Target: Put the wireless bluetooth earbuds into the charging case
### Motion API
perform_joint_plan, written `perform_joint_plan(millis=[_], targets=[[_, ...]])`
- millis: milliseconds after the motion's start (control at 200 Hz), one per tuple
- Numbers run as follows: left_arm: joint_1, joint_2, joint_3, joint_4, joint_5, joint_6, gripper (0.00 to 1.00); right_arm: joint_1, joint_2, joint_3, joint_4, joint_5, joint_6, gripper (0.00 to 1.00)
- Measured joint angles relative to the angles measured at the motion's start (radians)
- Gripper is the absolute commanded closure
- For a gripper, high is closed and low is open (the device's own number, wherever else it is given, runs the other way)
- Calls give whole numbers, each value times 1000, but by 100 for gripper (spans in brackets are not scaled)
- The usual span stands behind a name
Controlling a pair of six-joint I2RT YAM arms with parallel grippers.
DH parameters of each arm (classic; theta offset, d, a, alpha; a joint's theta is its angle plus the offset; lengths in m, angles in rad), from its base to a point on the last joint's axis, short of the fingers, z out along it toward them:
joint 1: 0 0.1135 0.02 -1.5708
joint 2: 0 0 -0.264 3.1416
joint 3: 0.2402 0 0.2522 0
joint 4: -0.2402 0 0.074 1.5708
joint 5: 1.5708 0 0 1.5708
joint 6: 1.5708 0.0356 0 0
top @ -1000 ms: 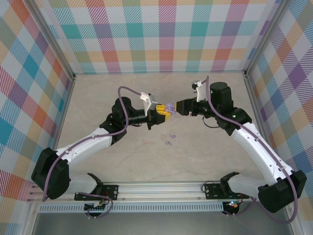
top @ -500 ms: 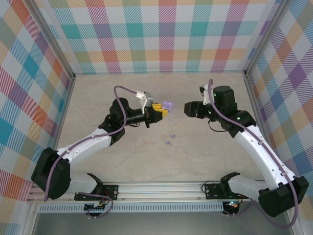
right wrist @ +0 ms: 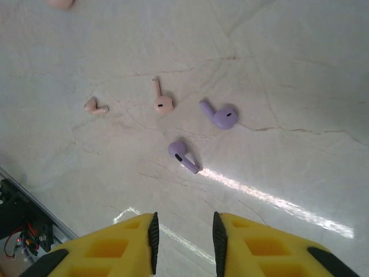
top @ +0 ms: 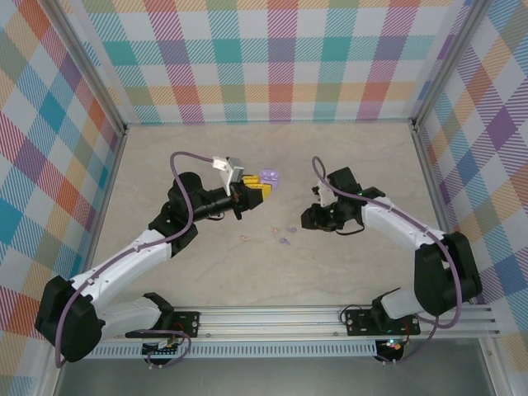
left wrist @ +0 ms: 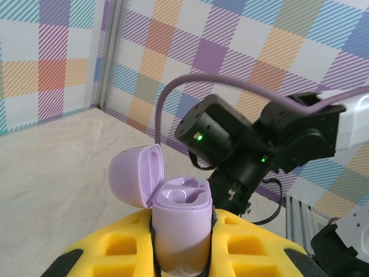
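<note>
The small purple plastic earbud lies slantwise just ahead of the right gripper, its jaws narrow and empty; the left gripper clamps the open lilac charging case.

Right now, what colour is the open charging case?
Pale purple; the charging case shows best in the left wrist view.

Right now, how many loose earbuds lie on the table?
4, right wrist view: pale pink earbud far left; second pale pink earbud beside it; purple earbud right; second purple earbud below.
</note>
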Motion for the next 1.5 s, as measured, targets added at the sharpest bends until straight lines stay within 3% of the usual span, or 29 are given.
perform_joint_plan(millis=[265, 795, 1500], targets=[[-5, -40, -4, -45, -9, -6, 85, 61, 118, -26, 106, -25, 62, 79], [-8, -54, -6, -74, -16, -7, 84, 64, 274, -18, 177, 29, 118, 90], [-13, -74, -18, -97, -24, -7, 84, 68, 412, 191, 111, 184, 108, 87]])
